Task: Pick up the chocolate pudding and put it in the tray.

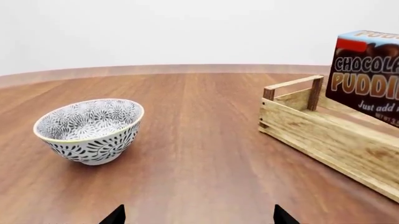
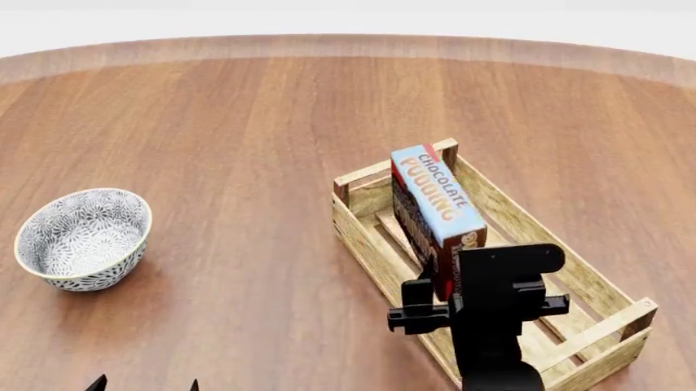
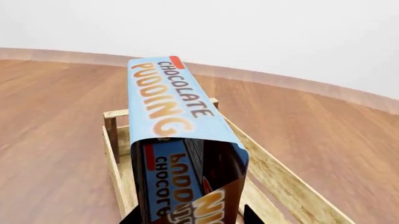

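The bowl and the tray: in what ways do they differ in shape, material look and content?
The bowl is round with a dark pattern on white; the tray is long, rectangular, light wooden slats. The bowl looks empty; the tray has the chocolate pudding inside or just above it, on its narrow side. Both rest on the brown wooden table, well apart.

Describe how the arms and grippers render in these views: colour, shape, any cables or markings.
Everything is plain matte black. The right gripper hangs on a blocky wrist housing with a rounded top bar and small boxy side fittings. The left gripper shows only two pointed black fingertips. No cables, logos or markings are visible in any view.
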